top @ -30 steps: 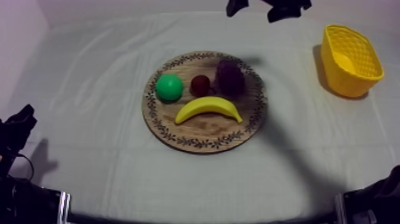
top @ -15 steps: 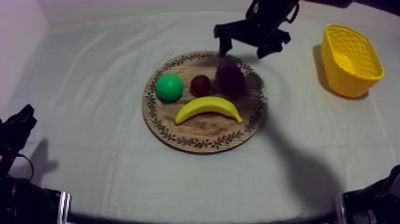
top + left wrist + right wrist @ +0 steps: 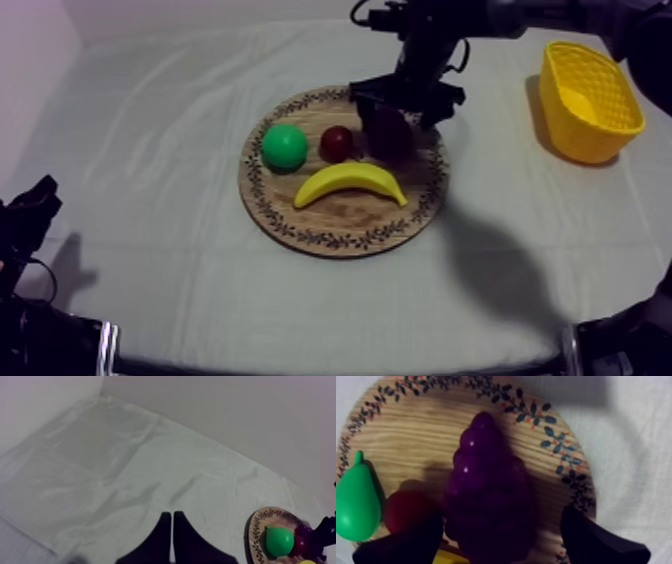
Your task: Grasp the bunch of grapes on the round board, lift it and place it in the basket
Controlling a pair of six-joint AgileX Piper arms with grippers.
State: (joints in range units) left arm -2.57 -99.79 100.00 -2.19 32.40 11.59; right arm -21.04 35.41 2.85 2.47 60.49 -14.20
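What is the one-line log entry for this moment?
bunch of grapes: on wooden board | right gripper: open around it | left gripper: shut

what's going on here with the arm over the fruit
The right gripper hovers over the bunch of grapes on the wooden board, fingers open on either side, not yet gripping. The yellow basket waits at the table's right. The left gripper rests shut, away from the board.
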